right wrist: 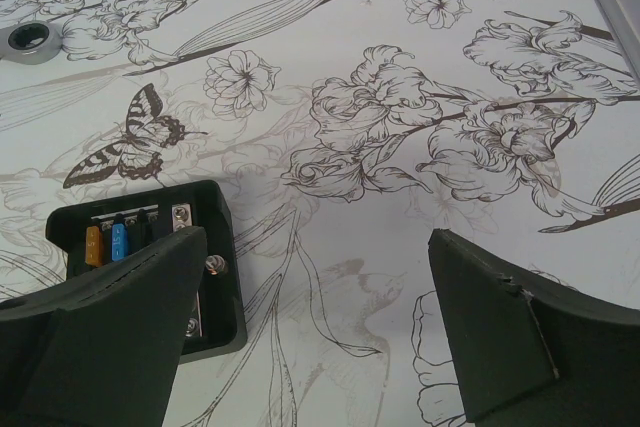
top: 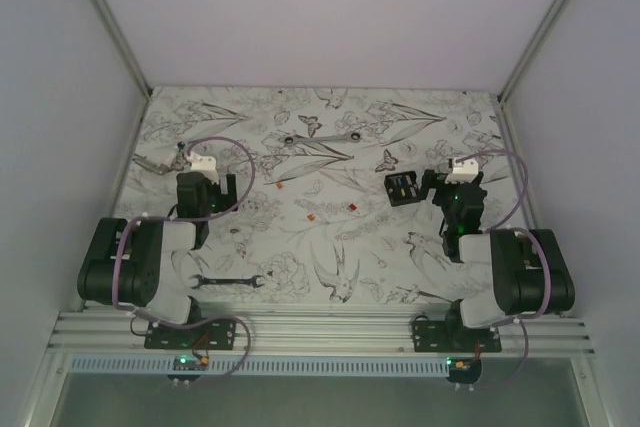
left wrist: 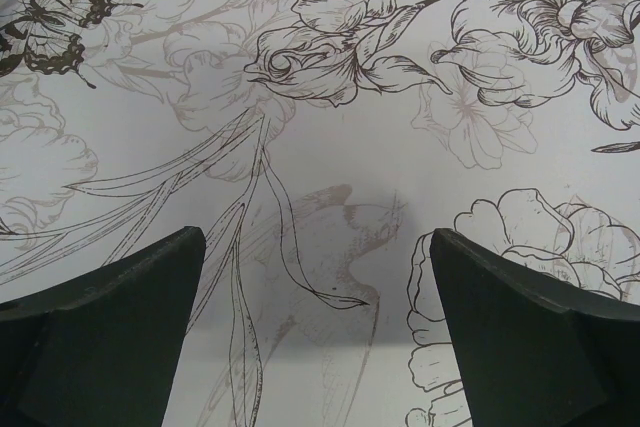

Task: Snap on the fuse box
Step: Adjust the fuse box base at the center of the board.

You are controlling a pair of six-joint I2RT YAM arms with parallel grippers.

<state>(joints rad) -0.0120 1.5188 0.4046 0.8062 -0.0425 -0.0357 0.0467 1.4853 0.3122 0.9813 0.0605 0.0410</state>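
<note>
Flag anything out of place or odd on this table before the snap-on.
The fuse box sits uncovered, its orange and blue fuses exposed, beside the open right claw. A few tiny red pieces lie scattered loose mid-table, apart from the box. Nothing looks broken or spilled otherwise.

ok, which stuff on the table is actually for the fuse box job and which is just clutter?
For the job: fuse box, uncovered, fuses showing; right tool, open, beside it.
Lying about: far wrench; near wrench by the left arm; red bits mid-table.
</note>
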